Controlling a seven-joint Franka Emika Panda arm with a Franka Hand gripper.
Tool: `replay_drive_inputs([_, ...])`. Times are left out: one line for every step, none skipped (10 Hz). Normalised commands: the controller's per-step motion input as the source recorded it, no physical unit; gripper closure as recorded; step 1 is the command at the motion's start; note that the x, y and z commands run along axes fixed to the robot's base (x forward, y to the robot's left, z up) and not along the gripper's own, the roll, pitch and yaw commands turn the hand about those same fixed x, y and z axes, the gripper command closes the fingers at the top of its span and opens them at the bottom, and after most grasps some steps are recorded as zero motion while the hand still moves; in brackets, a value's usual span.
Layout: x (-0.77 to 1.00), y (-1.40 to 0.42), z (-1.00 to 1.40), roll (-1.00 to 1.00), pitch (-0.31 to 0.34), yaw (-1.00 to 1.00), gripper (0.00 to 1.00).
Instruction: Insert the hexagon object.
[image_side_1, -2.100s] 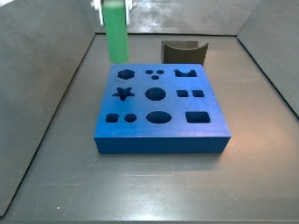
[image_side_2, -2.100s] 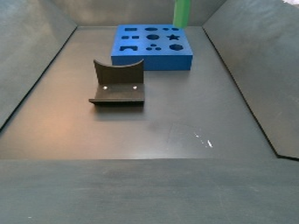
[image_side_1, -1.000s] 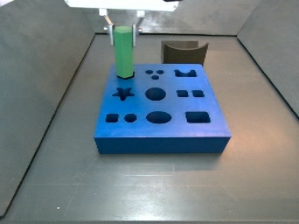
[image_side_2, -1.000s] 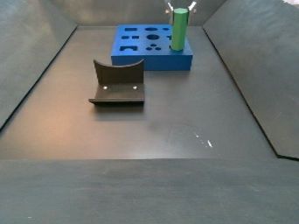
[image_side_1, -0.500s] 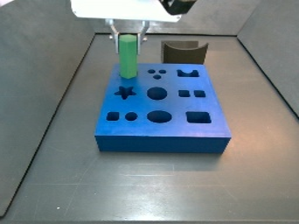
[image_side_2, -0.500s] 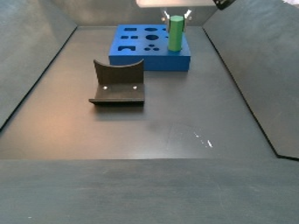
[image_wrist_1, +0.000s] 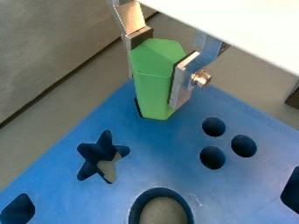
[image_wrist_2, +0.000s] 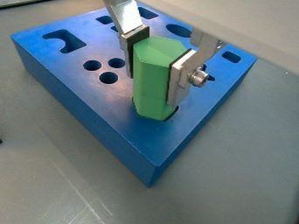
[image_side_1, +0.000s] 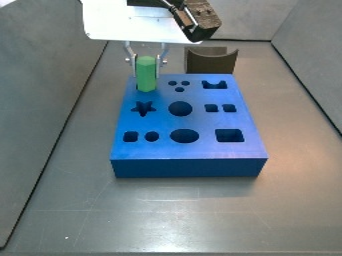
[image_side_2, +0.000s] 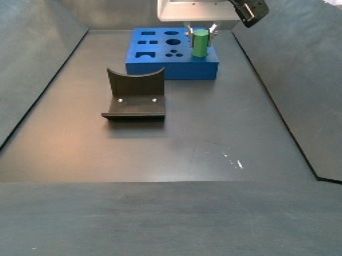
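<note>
I see the gripper (image_wrist_1: 160, 63) clamped on the bright green hexagonal peg (image_wrist_1: 155, 77), upright, its lower end in the blue block with shaped holes (image_side_1: 187, 125) beside the star-shaped hole (image_wrist_1: 101, 155). A dark brown curved fixture (image_side_2: 134, 96) stands well apart on the dark grey floor (image_side_2: 174, 150), grey walls around.

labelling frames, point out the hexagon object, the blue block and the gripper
hexagon object (image_wrist_1: 153, 80), wrist view, green side face
blue block (image_side_1: 201, 150), side view, top face
gripper (image_wrist_2: 159, 54), wrist view, midway between fingertips

Fixture (image_side_2: 134, 97) stands apart from the blue block (image_side_2: 160, 55) — upright.
</note>
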Motion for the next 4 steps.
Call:
replay_drive_inputs([0.0, -0.09, -0.09, 0.09, 0.0, 0.0, 1.0])
replay_drive_inputs([0.0, -0.05, -0.1, 0.03, -0.006, 0.01, 1.0])
replay_drive_inputs([0.0, 0.0, 0.0, 0.0, -0.013, 0.0, 1.0])
replay_drive_inputs([0.0, 0.0, 0.0, 0.0, 0.0, 0.0, 1.0])
